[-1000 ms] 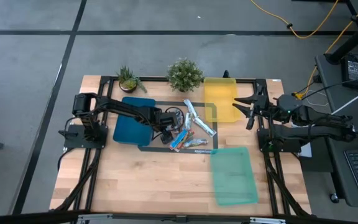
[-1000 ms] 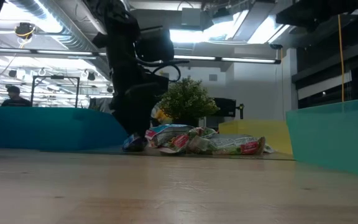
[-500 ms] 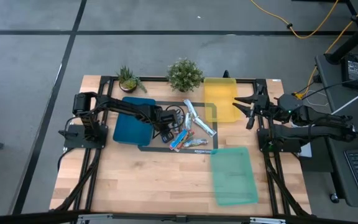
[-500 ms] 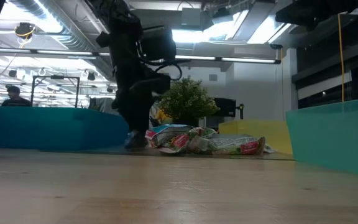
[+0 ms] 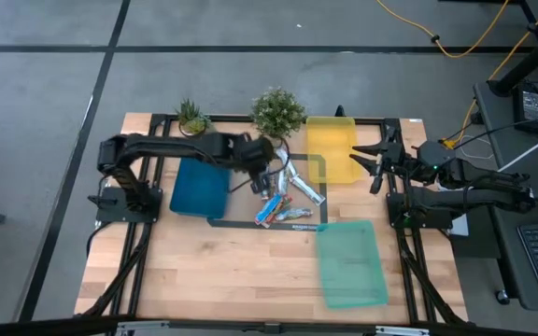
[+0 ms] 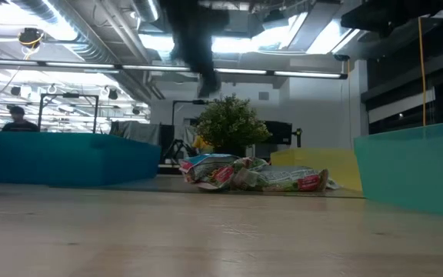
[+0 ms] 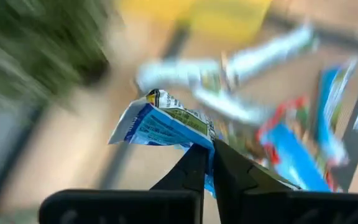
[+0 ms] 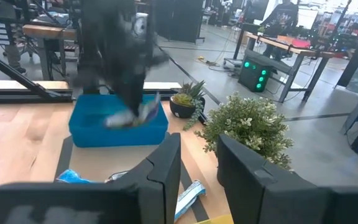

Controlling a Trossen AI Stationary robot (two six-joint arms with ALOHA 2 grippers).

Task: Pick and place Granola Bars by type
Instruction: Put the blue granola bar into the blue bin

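- Three flat plastic trays sit on the wooden worktop (image 5: 204, 271): blue tray (image 5: 199, 189), yellow tray (image 5: 330, 149), green tray (image 5: 351, 264).
- Left tool (image 7: 207, 163) pinches one blue-and-white foil bar (image 7: 160, 124), lifted above the bar pile (image 5: 288, 198); next, carry it to a tray.
- Right tool (image 8: 197, 177) waits slightly spread by the yellow tray.

Left end effector (image 7: 205, 163) raised, pinched closed; right arm idle.

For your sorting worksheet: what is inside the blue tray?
In the high view, the visible part of the blue tray holds no bars. The left arm covers its far edge, so that strip cannot be checked.
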